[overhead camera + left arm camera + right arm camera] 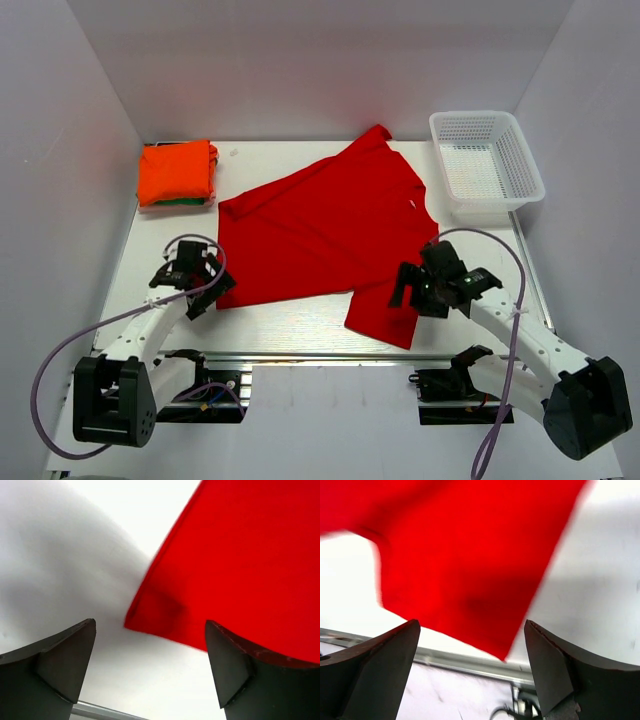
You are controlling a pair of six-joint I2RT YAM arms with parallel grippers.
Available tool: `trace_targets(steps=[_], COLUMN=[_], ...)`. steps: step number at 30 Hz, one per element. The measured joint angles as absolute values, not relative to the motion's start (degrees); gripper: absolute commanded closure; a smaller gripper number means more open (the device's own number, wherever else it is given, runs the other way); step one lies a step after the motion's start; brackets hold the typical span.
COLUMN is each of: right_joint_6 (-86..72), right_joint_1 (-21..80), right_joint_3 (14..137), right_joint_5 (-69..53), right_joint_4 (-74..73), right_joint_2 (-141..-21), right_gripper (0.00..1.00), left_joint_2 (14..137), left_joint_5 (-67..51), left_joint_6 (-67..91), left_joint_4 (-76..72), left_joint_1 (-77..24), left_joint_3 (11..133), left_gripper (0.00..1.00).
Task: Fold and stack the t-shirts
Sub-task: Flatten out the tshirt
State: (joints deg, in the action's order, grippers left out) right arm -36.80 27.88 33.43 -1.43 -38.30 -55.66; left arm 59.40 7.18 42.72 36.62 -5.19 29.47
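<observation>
White table, red shirt spread flat mid-table, one flap reaching toward near edge. White basket far right. Folded orange shirt on green shirt, far left. Left gripper wide open, empty, at shirt's near-left corner. Right gripper wide open, empty, over near flap.

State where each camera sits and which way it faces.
Top external: above, behind the bases, looking down at the table; left tool, right tool show.
Left wrist: on that wrist, facing a red t-shirt corner; its open fingers show.
Right wrist: on that wrist, facing another corner; open fingers show.
Shared: the red t-shirt.
</observation>
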Motion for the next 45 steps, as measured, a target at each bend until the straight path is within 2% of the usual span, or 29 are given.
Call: trace_targets(steps=[6, 12, 15, 19, 25, 26, 28, 29, 31, 33, 45], right_joint_6=[-31.5, -26.8, -25.1, -23.7, -23.5, -23.6, -23.7, -23.8, -24.0, -24.3, -25.5], right_joint_1=[28.7, 29.7, 29.8, 29.7, 29.7, 29.7, 29.7, 29.7, 29.6, 29.6, 29.6], right_joint_3=[36.8, 39.8, 41.9, 42.7, 43.1, 43.1, 43.1, 43.0, 42.9, 42.7, 42.8], right_joint_5=[-1.7, -5.6, -7.0, -7.9, -8.9, -9.2, -9.6, -9.8, -10.1, -10.4, -11.2], right_joint_4=[-29.0, -20.4, -17.5, -14.8, -11.7, -11.3, -10.5, -10.1, -9.2, -8.4, -4.3], right_joint_2=[-58.5, -70.6, -76.5, -80.0, -83.9, -84.6, -85.3, -85.6, -85.8, -85.9, -87.9], right_gripper=[0.1, 0.1, 0.1, 0.1, 0.1, 0.1, 0.1, 0.1, 0.1, 0.1, 0.1], left_joint_2=[64.4, 88.4, 99.5, 109.3, 113.2, 113.2, 113.2, 113.2, 113.2, 113.2, 120.3], left_joint_5=[8.3, 6.6, 6.8, 5.7, 4.0, 4.0, 4.0, 4.0, 4.0, 4.1, 7.9], left_joint_6=[38.0, 27.0, 23.5, 20.5, 18.4, 18.3, 18.2, 18.2, 18.4, 18.6, 16.9], left_joint_4=[31.2, 22.1, 20.0, 18.1, 18.0, 18.0, 17.9, 18.0, 17.9, 17.9, 15.2], left_joint_1=[-5.4, -5.2, -5.0, -4.9, -4.8, -4.8, -4.8, -4.8, -4.8, -4.8, -4.8], left_joint_3=[42.2, 62.1, 70.1, 75.3, 76.8, 77.1, 77.8, 78.3, 79.3, 80.1, 87.5], left_gripper=[0.0, 0.02, 0.16, 0.29, 0.49, 0.56, 0.63, 0.73, 0.8, 0.99, 1.0])
